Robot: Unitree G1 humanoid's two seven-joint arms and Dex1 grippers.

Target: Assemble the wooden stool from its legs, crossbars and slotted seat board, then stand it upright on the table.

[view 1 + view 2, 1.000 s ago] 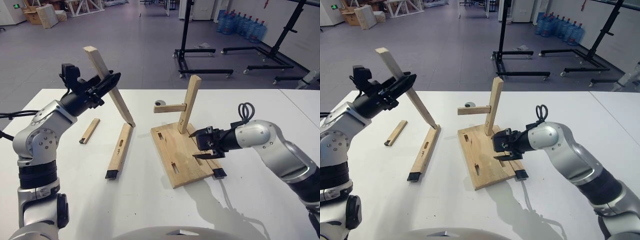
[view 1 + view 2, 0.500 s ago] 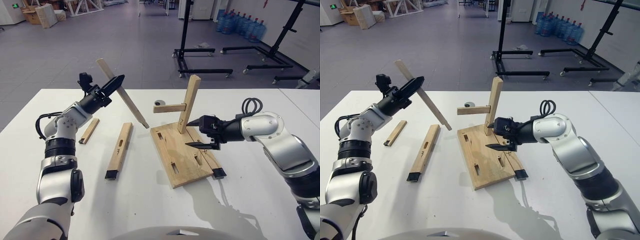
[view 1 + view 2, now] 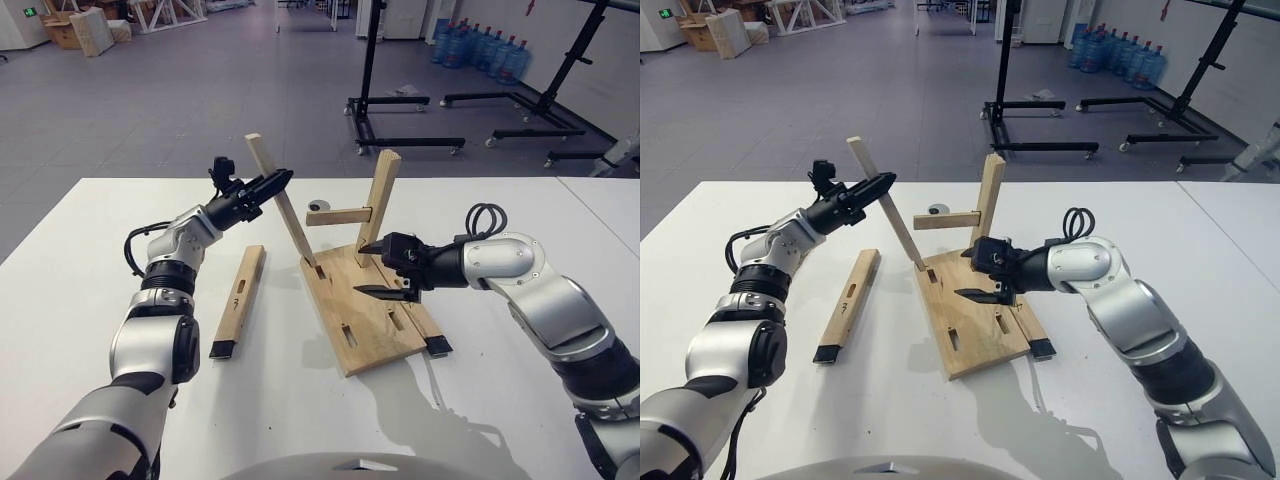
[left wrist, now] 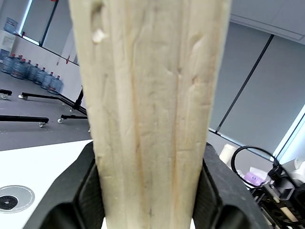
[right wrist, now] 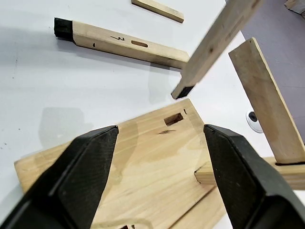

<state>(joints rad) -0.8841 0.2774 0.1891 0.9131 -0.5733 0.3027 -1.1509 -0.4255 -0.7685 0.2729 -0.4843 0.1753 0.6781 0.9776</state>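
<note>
The slotted seat board (image 3: 366, 302) is lying flat on the worktop (image 3: 70, 260), directly beneath the right end effector (image 3: 360, 270). That end effector's two fingers are standing wide apart and holding nothing, with the board's corner slot (image 5: 174, 119) showing between them in the right wrist view.

Just beyond the right end effector, an upright leg (image 3: 380, 200) is standing in the board, and a crossbar (image 3: 335, 215) is jutting from it toward the left end effector (image 3: 272, 183). The joint at the upright leg's foot is hidden behind the right end effector's fingers.

The left end effector is clamped on a tilted leg (image 3: 290, 213), with a finger pressing on each side. The tilted leg's dark lower tip is hanging close to the corner slot without being seated in it. Whether the tip is touching the board or worktop is hard to make out.

Below the left end effector, a loose leg (image 3: 240, 305) is lying flat on the worktop beside the board. Another leg (image 3: 436, 346) is lying along the board's right edge. A short wooden bar (image 5: 157, 9) is lying past the loose leg, cut off at the picture's edge. A round disc (image 3: 320, 205) is sitting in the worktop behind the crossbar.
</note>
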